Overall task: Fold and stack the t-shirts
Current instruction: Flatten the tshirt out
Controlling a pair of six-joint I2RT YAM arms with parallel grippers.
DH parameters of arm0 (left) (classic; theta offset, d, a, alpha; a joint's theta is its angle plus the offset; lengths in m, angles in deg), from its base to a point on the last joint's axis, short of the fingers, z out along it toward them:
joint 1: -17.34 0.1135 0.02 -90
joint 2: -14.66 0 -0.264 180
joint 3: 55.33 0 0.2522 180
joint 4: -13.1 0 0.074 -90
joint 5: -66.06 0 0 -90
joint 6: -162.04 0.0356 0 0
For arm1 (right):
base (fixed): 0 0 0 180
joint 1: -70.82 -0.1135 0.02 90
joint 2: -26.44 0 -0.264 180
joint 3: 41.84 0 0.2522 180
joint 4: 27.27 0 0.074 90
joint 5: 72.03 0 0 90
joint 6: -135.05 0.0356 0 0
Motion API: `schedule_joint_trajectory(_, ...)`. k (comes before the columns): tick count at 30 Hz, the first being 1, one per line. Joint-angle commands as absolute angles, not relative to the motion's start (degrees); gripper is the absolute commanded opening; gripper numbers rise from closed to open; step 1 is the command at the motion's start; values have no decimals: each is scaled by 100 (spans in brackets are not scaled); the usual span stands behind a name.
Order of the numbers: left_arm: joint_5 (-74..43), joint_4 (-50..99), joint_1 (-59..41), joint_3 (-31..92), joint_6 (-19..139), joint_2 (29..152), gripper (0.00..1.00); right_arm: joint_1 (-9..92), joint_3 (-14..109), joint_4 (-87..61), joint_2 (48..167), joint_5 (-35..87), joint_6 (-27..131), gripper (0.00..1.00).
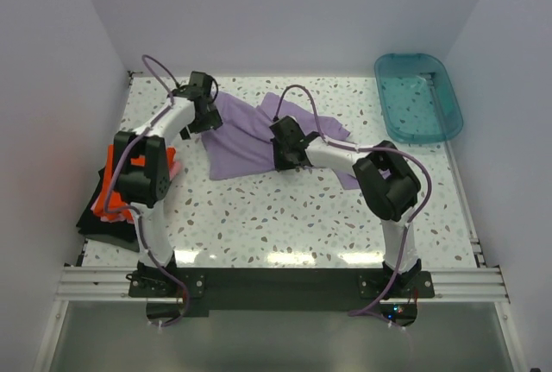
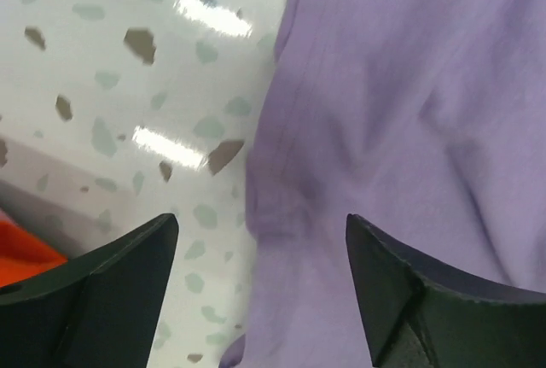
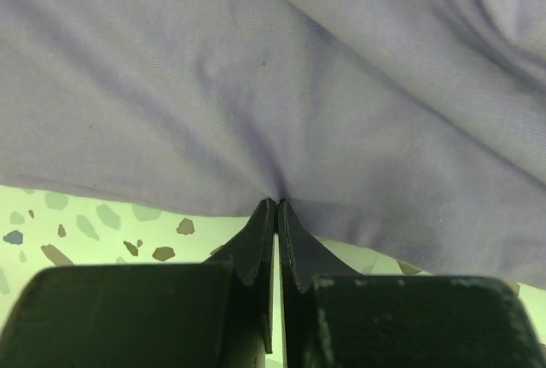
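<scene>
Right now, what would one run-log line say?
left gripper: open, at purple shirt edge | right gripper: shut on purple shirt

Left arm stretched forward, left gripper pointing down, jaws wide apart, holding nothing. Right arm elbowed inward, right gripper low, fingers pinched tight on shirt edge.
</scene>
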State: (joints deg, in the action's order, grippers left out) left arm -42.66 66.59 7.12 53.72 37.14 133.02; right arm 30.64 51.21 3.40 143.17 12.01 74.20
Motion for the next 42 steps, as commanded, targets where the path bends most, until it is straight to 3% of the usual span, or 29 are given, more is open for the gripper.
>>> schedule_joint_trajectory(1,-4143,6536,750,4609,3303,12156,86,3022,5217,486,14466,1445,7634,0)
schedule_joint_trajectory(5,-4038,6203,724,3021,2749,11372,84,3004,5156,451,14404,1498,7643,0)
schedule_joint_trajectory(11,-3651,5526,495,1593,2203,10545,71,3004,5146,389,14421,1577,7687,0)
schedule_joint_trajectory(16,-3369,5148,407,1337,2089,10641,61,2996,5164,398,14413,1586,7678,0)
schedule_joint_trajectory(29,-3510,5244,267,1275,1711,11168,48,2987,5190,425,14395,1595,7669,0)
schedule_joint_trajectory(33,-3711,5376,266,1292,1623,11195,33,2987,5225,460,14360,1595,7669,0)
schedule_joint_trajectory(35,-3991,5612,275,1511,1657,11125,9,2987,5243,486,14290,1586,7643,1)
schedule_joint_trajectory(36,-4089,5709,293,1617,1693,11073,0,2995,5252,564,14238,1542,7652,6)
schedule_joint_trajectory(37,-4177,5893,336,1731,1728,11037,0,2996,5261,609,14176,1498,7626,23)
schedule_joint_trajectory(42,-4862,6483,530,2443,2062,10599,0,3074,5121,1065,13403,884,7546,60)
